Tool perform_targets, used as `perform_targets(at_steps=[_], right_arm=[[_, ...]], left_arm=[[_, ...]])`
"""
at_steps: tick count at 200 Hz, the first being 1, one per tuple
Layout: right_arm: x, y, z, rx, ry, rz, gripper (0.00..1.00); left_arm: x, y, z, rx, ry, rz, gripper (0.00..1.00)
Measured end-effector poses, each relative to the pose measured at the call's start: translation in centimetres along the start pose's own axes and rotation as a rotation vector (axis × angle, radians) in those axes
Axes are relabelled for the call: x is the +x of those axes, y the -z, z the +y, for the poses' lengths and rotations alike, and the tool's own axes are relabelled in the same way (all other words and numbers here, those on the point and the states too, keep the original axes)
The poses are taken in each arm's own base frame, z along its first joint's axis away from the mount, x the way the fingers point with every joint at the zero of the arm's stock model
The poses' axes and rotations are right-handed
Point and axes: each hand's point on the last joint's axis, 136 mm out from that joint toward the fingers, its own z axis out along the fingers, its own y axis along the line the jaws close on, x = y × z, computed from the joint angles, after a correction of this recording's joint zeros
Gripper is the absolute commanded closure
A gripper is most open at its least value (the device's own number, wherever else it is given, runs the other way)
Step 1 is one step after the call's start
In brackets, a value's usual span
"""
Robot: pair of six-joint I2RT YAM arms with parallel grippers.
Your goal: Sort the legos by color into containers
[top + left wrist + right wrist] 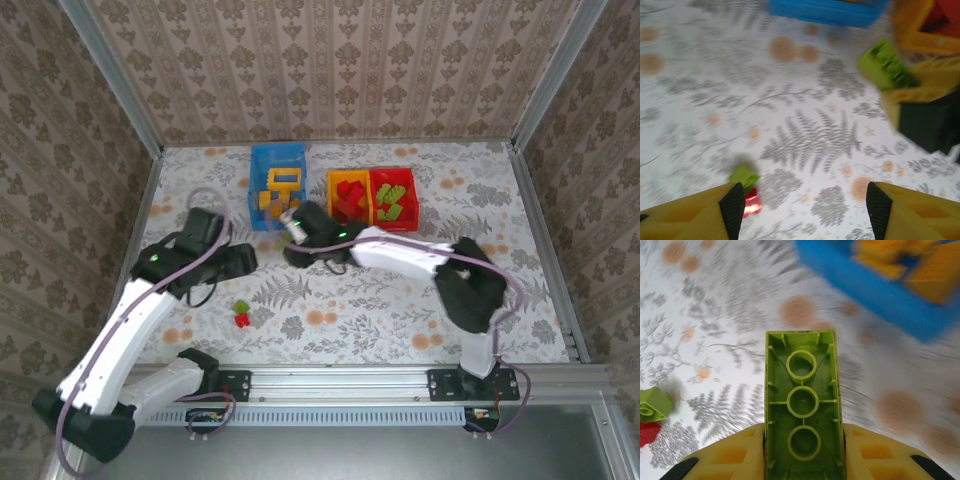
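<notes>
Floral-print tabletop (400, 300); right hand (803, 445) clenched on ribbed lime brick (801, 390), hollow underside showing; left hand (805, 205) released.

Bare table (400, 310) lies open on the near right, and between my left gripper (802, 207) and the blue bin (277, 185). My right arm (400, 255) stretches across in front of the yellow-orange bin (347, 197) and red bin (395, 197), my right gripper (804, 440) clamping a lime brick (802, 390). A small green brick (241, 305) and red brick (241, 321) lie touching near left.
</notes>
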Motion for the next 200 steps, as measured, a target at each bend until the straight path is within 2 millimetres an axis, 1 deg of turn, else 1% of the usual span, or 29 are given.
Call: perform_targets(at_steps=[3,7,10,14,26,28,31,33,38,46,55,67,80,90,101,110,132,154,180,200], right_arm=[[-0.3,1.0,-1.1,0.016,-0.027,-0.016,0.82],[-0.6,1.8,-2.0,0.025,-0.047,-0.031,0.82],[-0.9,2.8,-3.2,0.043,-0.074,-0.048,0.82],[-1.1,3.6,-4.2,0.055,-0.096,-0.062,0.82],[-1.7,6.5,-8.0,0.111,-0.180,-0.111,0.82],[-1.8,6.7,-8.4,0.117,-0.190,-0.115,0.82],[-1.9,7.5,-9.6,0.138,-0.214,-0.129,0.82],[-2.0,7.7,-10.0,0.143,-0.223,-0.133,0.82],[-2.1,8.7,-11.7,0.173,-0.258,-0.148,0.82],[-2.0,9.7,-13.9,0.210,-0.309,-0.159,0.82],[-1.7,10.3,-16.0,0.247,-0.360,-0.155,0.82],[-0.8,10.3,-18.6,0.283,-0.434,-0.121,0.82],[0.0,9.5,-20.9,0.313,-0.499,-0.076,0.82],[0.5,8.5,-22.5,0.332,-0.547,-0.036,0.81],[1.0,7.4,-23.8,0.348,-0.584,0.003,0.80],[1.5,6.6,-24.6,0.358,-0.614,0.032,0.78],[2.6,5.1,-26.1,0.374,-0.674,0.092,0.73],[3.4,4.2,-26.9,0.386,-0.709,0.132,0.65],[4.3,3.8,-26.9,0.389,-0.727,0.168,0.51],[4.6,3.8,-26.7,0.389,-0.732,0.182,0.43]], left_arm=[[0.0,-0.5,-0.6,0.010,-0.017,0.009,0.32],[-0.1,-0.9,-1.3,0.022,-0.033,0.014,0.32],[0.0,-1.4,-2.0,0.029,-0.051,0.025,0.32],[-0.1,-1.9,-2.8,0.042,-0.071,0.031,0.32],[-0.2,-3.5,-5.4,0.075,-0.131,0.053,0.32],[-0.2,-3.6,-5.7,0.079,-0.136,0.054,0.32],[-0.3,-4.0,-6.4,0.087,-0.151,0.060,0.32],[-0.4,-4.2,-6.8,0.092,-0.160,0.060,0.32],[-0.5,-4.8,-7.9,0.108,-0.183,0.064,0.32],[-0.9,-5.5,-9.7,0.133,-0.215,0.060,0.32],[-1.4,-6.1,-11.5,0.159,-0.246,0.054,0.32],[-2.2,-6.7,-14.1,0.198,-0.284,0.041,0.32],[-3.1,-7.2,-16.4,0.235,-0.318,0.026,0.32],[-3.8,-7.4,-18.1,0.262,-0.338,0.011,0.32],[-4.6,-7.6,-19.5,0.284,-0.356,-0.002,0.32],[-5.1,-7.8,-20.3,0.294,-0.364,-0.011,0.32],[-5.7,-8.3,-21.0,0.296,-0.378,-0.014,0.32],[-5.4,-8.7,-20.8,0.282,-0.379,0.004,0.31],[-4.9,-9.1,-20.3,0.264,-0.380,0.025,0.31],[-3.9,-10.1,-19.1,0.224,-0.368,0.055,0.30]])
